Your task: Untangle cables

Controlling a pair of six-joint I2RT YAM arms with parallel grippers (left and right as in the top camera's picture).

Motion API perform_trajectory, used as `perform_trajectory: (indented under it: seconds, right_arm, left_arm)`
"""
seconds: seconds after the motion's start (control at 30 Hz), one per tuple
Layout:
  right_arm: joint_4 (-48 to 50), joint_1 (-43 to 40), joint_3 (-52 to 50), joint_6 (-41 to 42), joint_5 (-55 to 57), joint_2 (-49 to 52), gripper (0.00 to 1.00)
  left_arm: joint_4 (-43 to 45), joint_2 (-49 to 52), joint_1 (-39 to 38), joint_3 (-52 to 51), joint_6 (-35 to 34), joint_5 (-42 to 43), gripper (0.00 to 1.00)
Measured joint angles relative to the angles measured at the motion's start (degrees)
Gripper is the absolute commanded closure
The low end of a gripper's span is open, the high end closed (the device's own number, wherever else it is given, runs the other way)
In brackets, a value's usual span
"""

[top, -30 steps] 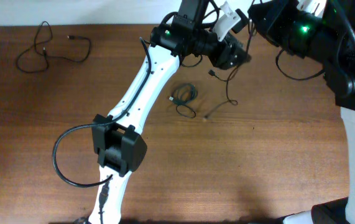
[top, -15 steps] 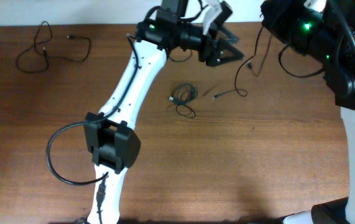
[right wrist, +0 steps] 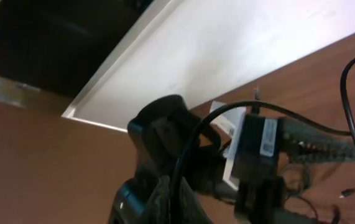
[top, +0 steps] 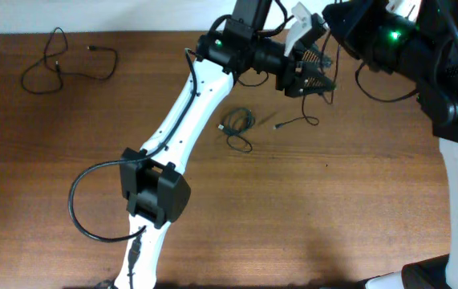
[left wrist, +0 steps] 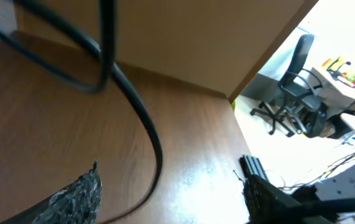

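A thin black cable (top: 297,122) hangs from my right gripper (top: 331,18) at the table's far edge, and its free plug end lies on the wood. In the right wrist view the right gripper (right wrist: 178,198) is shut on this cable (right wrist: 193,140). My left gripper (top: 315,74) is open just left of the hanging strand. In the left wrist view the cable (left wrist: 146,127) runs between the spread fingers (left wrist: 171,205) without being pinched. A small coiled black cable (top: 239,127) lies apart at mid-table.
Another loose black cable (top: 60,66) lies at the far left of the wooden table (top: 333,209). The left arm (top: 172,136) stretches diagonally across the middle. The right arm's body (top: 445,88) fills the far right corner.
My left gripper swung left, then back right to beside the hanging strand. The cable's free end slid farther from me and now lies near the small coil.
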Motion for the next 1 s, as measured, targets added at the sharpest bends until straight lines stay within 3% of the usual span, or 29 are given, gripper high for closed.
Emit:
perform_trajectory:
  seconds: [0.13, 0.2, 0.3, 0.33, 0.47, 0.5, 0.67, 0.93, 1.0]
  right_arm:
    - [0.02, 0.0, 0.0, 0.94, -1.42, 0.02, 0.96]
    - [-0.02, 0.0, 0.0, 1.05, -1.6, 0.02, 0.96]
    - [-0.07, 0.0, 0.0, 1.11, -2.29, 0.02, 0.96]
    - [-0.04, 0.0, 0.0, 1.18, -2.32, 0.0, 0.96]
    - [-0.04, 0.0, 0.0, 1.25, -2.78, 0.02, 0.96]
    - [-0.07, 0.0, 0.0, 1.22, -2.97, 0.02, 0.96]
    - [-0.26, 0.0, 0.0, 1.2, -2.14, 0.02, 0.96]
    - [-3.74, 0.0, -0.04, 1.18, 22.8, 0.35, 0.96]
    - [-3.69, 0.0, -0.11, 1.16, 27.28, 0.59, 0.96]
  left_arm:
    - [3.23, 0.0, -0.48, 0.02, 0.0, -1.22, 0.27]
    - [4.28, 0.0, -0.87, 0.02, 0.04, -1.27, 0.44]
    - [5.25, 0.0, -1.25, 0.02, 0.28, -2.16, 0.54]
    - [5.27, 0.0, -1.22, 0.02, 0.17, -2.49, 0.66]
    - [5.29, 0.0, -1.22, 0.02, 0.2, -3.17, 0.71]
    - [5.29, 0.0, -1.22, 0.02, 0.2, -3.58, 0.81]
    - [4.26, 0.0, -1.2, 0.02, 0.33, -8.37, 0.97]
    - [-7.58, -0.2, -1.16, 0.04, 0.22, -30.82, 0.99]
    - [-8.74, -0.26, -1.18, 0.07, 0.2, -35.52, 0.71]
